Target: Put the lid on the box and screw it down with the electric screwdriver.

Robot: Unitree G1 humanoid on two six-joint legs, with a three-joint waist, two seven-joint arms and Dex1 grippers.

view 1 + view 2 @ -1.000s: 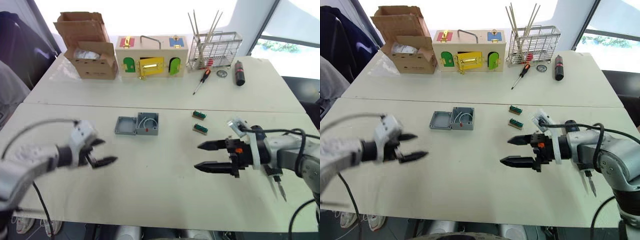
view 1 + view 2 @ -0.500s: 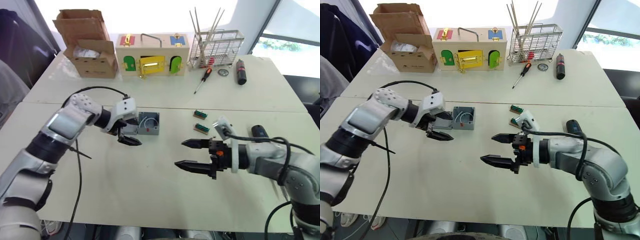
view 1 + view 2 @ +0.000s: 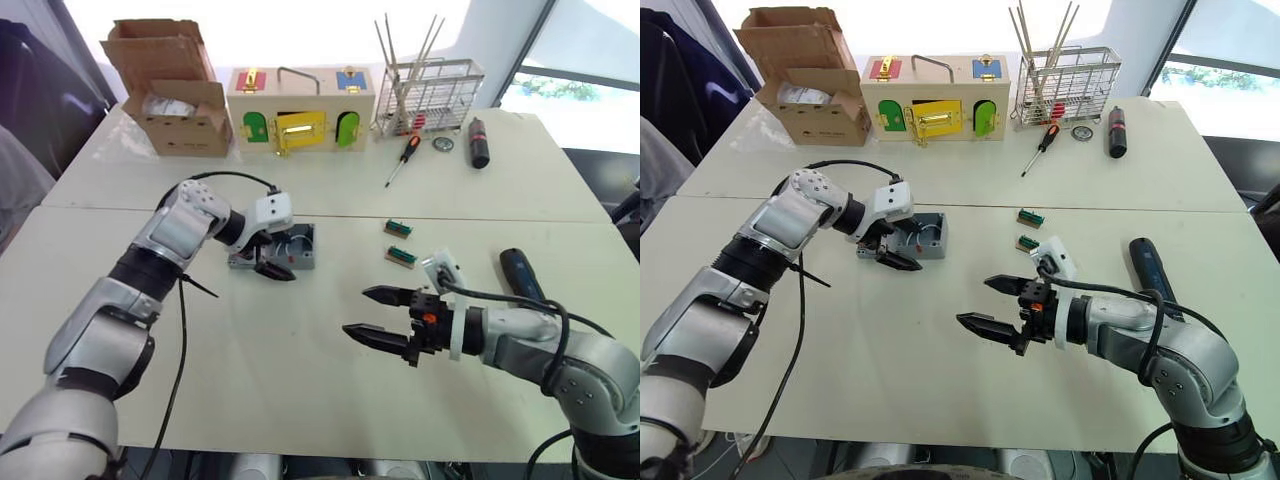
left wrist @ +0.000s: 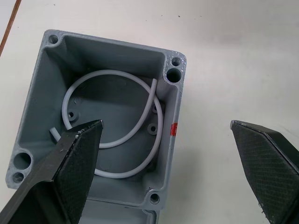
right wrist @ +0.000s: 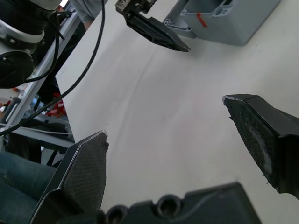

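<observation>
- Table [image 3: 300,400]: pale and bare across the near half, with wide free room between my two arms and toward the near edge; a seam runs across it just behind the box.
- Far edge is crowded: a cardboard carton [image 3: 180,105], a wooden box [image 3: 300,110] with coloured doors, a wire rack [image 3: 430,98], a red-handled screwdriver [image 3: 403,160] and a short black cylinder [image 3: 479,145].
- My left gripper [image 3: 270,262] hangs over the box [image 4: 100,135], fingers spread wide and holding nothing; in the wrist view one finger [image 4: 70,172] sits over the box's open inside, the other over bare table beyond its red-marked wall.
- Box stands open side up, a white wire [image 4: 117,140] looped inside, just left of the table's middle.
- Lid [image 3: 240,262] lies right beside the box, mostly hidden under my left gripper.
- My right gripper [image 3: 380,315] hovers over clear table, well apart from the box, fingers spread wide and empty.
- Electric screwdriver [image 3: 522,275] lies on the table by my right forearm, near the right edge.
- Two small green parts [image 3: 399,243] lie between box and screwdriver.
</observation>
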